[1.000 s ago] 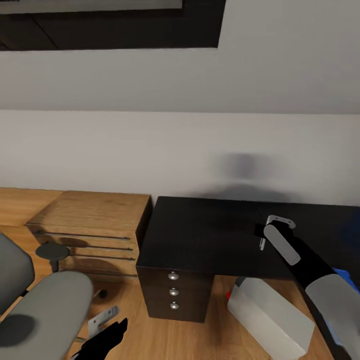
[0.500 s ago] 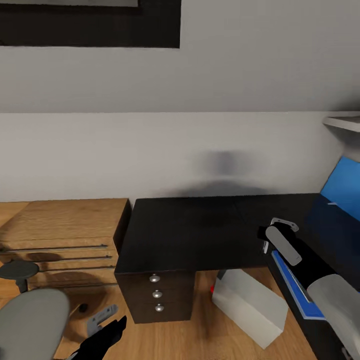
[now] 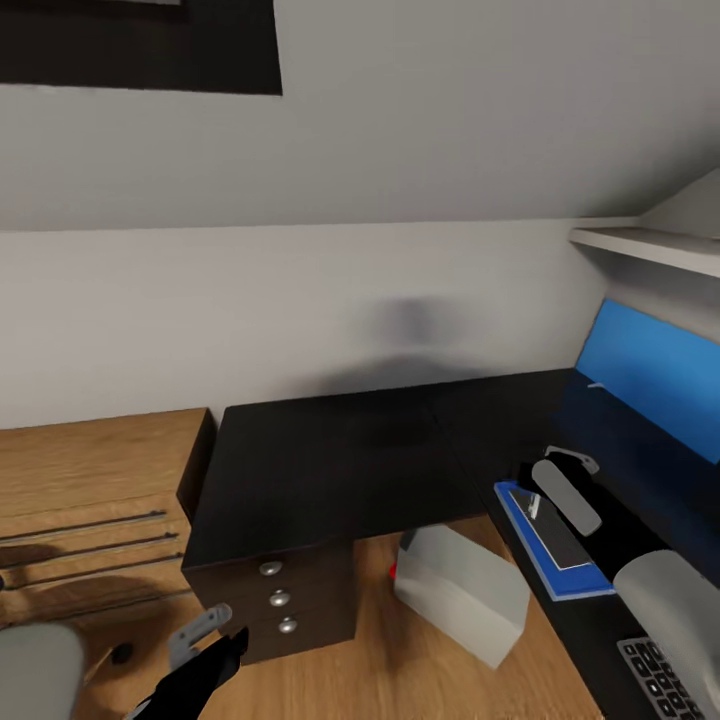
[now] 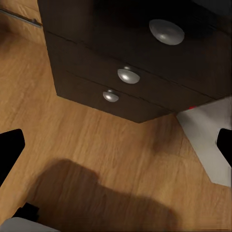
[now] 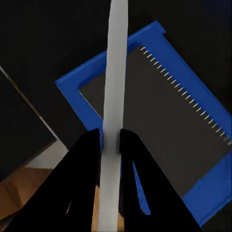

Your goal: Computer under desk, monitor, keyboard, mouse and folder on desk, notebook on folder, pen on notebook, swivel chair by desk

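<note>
The pen [image 5: 115,96] is a slim white stick pinched between the two black fingers of the right gripper [image 5: 110,145]. In the right wrist view it runs out past the fingertips and crosses over the notebook [image 5: 159,125], a dark grey pad with a spiral edge. The notebook lies flat on the blue folder [image 5: 77,84], whose border shows around it on all sides. The folder rests on the black desk [image 3: 330,450].

In the head view the right gripper [image 3: 540,490] hangs over the far end of the folder [image 3: 520,520], and the pen [image 3: 533,506] shows there as a short pale sliver. The notebook [image 3: 560,545] extends from the gripper toward the keyboard [image 3: 665,680], which lies at the lower right corner on the same wing of the desk. The light grey computer [image 3: 460,590] stands on the wooden floor [image 3: 370,670] under the desk, beside the drawer unit [image 3: 275,600]. A wooden chest of drawers [image 3: 90,500] stands left of the desk.

The left gripper [image 3: 205,640] hangs low over the floor with its fingers spread wide. The left wrist view shows the three round silver knobs [image 4: 128,75] of the drawer unit at close range, and a corner of the computer [image 4: 210,140].
</note>
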### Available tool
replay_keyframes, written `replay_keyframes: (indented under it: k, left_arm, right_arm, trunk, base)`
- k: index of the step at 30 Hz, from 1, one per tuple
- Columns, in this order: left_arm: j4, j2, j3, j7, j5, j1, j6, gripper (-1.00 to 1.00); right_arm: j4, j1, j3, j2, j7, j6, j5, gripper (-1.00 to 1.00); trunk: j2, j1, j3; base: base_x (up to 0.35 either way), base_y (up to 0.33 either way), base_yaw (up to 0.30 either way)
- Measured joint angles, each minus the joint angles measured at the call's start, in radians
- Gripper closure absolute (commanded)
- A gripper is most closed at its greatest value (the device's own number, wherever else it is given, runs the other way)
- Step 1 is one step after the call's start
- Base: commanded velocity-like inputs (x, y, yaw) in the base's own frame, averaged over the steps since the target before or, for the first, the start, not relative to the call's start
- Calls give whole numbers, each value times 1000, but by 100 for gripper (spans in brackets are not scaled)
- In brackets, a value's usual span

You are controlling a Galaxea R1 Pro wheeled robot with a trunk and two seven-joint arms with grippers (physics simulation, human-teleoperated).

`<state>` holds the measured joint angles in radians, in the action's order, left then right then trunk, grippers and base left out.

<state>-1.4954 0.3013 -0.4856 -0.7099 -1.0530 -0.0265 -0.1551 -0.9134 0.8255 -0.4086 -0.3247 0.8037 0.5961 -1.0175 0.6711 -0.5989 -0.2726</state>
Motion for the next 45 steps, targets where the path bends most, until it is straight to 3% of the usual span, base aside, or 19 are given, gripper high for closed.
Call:
replay_keyframes:
  k: [13, 22, 27, 33, 39, 41, 45]
  left_arm:
    - [1, 0, 4, 0, -1, 0, 0, -100]
    - [0, 0, 4, 3, -1, 0, 0, -100]
    - [0, 0, 4, 4, -1, 0, 0, -100]
    - [-12, 0, 4, 0, -1, 0, 0, -100]
    - [-32, -1, 0, -3, -1, 0, 0, -100]
    - [-33, -1, 0, -3, -1, 0, 0, -100]
    - [-34, -1, 0, -3, -1, 0, 0, -100]
  right_arm:
    - [46, -5, -1, -2, -21, -1, 9, 100]
    - [65, -6, -27, 6, -31, -4, 70, 100]
    - [67, -6, -46, 8, -57, -9, 83, 100]
    - [68, -6, -58, 8, -136, -10, 89, 100]
    - [68, -6, -66, 7, -258, -10, 109, 100]
    - [68, -6, -66, 7, -342, -11, 133, 100]
    - [69, -6, -67, 7, -429, -13, 176, 100]
  trunk:
    - [0, 0, 0]
    - [0, 0, 0]
    - [0, 0, 0]
    - [0, 0, 0]
    - [0, 0, 0]
    - [0, 0, 0]
    - [0, 0, 0]
  base:
    - [0, 0, -297]
    - [0, 0, -260]
    - [0, 0, -77]
    - [0, 0, -17]
    - [0, 0, -1]
    - [0, 0, 0]
    - [0, 0, 0]
